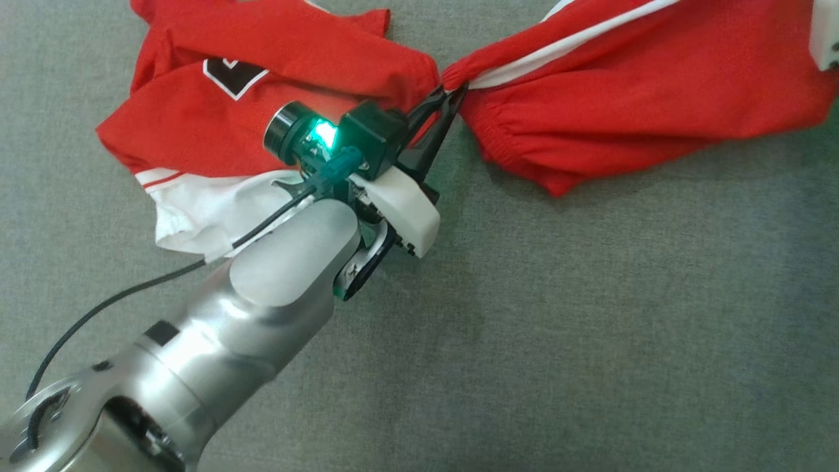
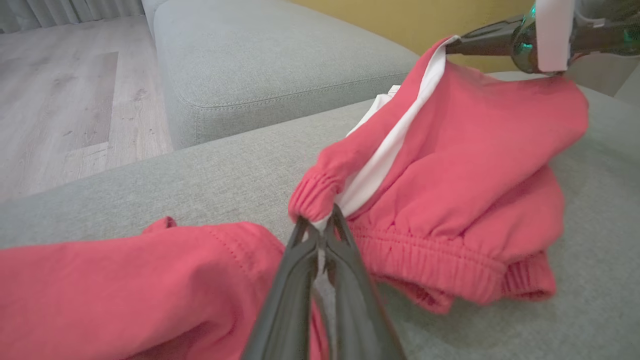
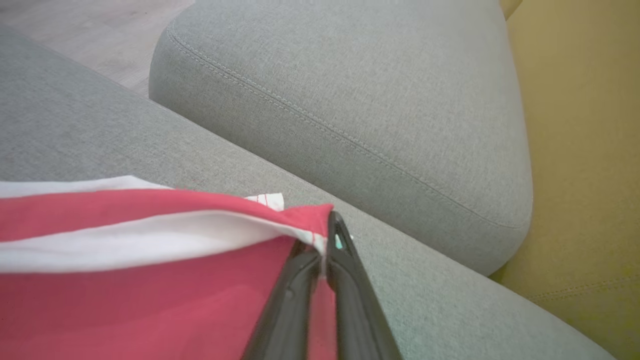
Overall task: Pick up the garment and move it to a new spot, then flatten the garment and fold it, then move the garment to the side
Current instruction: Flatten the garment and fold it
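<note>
The garment point(image 1: 623, 85) is red with a white stripe and elastic cuffs, stretched across the grey sofa seat point(image 1: 590, 328). My left gripper point(image 1: 455, 92) is shut on a gathered cuff of it, seen close in the left wrist view point(image 2: 322, 222). My right gripper point(image 3: 327, 235) is shut on the garment's point(image 3: 150, 300) far edge beside the white stripe and holds it up. It also shows in the left wrist view point(image 2: 450, 47). More red cloth point(image 1: 262, 98) with a black-and-white mark lies bunched to the left; whether it joins the held part I cannot tell.
A rounded grey cushion point(image 3: 350, 90) rises behind the seat. Wooden floor point(image 2: 60, 100) lies beyond the sofa's edge. A yellow wall point(image 3: 575, 150) stands to the right of the cushion. My left forearm point(image 1: 249, 308) crosses the lower left with a black cable.
</note>
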### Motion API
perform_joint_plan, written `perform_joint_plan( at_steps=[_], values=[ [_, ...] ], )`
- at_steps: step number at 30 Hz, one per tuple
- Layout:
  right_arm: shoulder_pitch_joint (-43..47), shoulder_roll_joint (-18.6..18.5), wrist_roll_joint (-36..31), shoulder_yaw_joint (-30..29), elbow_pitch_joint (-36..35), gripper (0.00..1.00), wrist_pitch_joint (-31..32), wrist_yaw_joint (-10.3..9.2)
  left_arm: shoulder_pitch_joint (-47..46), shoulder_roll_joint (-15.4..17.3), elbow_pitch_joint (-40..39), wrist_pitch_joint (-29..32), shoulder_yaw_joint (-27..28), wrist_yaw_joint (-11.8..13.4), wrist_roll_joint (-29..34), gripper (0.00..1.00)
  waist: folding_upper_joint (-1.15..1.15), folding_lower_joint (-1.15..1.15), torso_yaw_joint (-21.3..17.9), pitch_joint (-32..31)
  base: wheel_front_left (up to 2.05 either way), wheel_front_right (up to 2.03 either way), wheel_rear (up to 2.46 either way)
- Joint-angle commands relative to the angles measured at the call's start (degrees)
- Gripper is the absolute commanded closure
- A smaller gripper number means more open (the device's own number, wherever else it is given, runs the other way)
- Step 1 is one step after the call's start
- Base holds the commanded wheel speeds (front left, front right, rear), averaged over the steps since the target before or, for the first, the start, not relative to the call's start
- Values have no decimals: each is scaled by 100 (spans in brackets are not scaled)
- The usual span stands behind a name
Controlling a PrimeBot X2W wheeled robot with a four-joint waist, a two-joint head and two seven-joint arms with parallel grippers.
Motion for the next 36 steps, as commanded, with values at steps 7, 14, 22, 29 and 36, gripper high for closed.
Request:
perform_joint_plan(
  at_steps=[7, 14, 22, 29, 36],
  values=[
    [-368, 149, -241, -150, 378, 0, -579, -5, -247, 9, 130, -207, 218, 105, 69, 0, 0, -1, -7, 19, 0, 0, 0],
    [-386, 391, 66, -760, 726, 0, -1304, -5, -94, 142, 117, -489, 529, 331, -4, 0, 0, -1, -192, -308, 0, 0, 0],
    [175, 641, 442, -1247, 189, 0, -2013, -5, 293, 469, -590, -620, 1315, 858, 174, 0, 0, -1, -436, -923, 0, 0, 0],
    [1241, 869, 700, -1642, -837, 0, -2042, -5, 1129, 872, -1500, -623, 2162, 1345, 655, 0, 0, -1, -656, -1347, 0, 0, 0],
    [2907, 1133, 603, -2174, -2051, 0, -2044, -5, 2350, 1003, -2131, -624, 2880, 1399, 1069, 0, 0, -1, -753, -1772, 0, 0, 0]
  ],
)
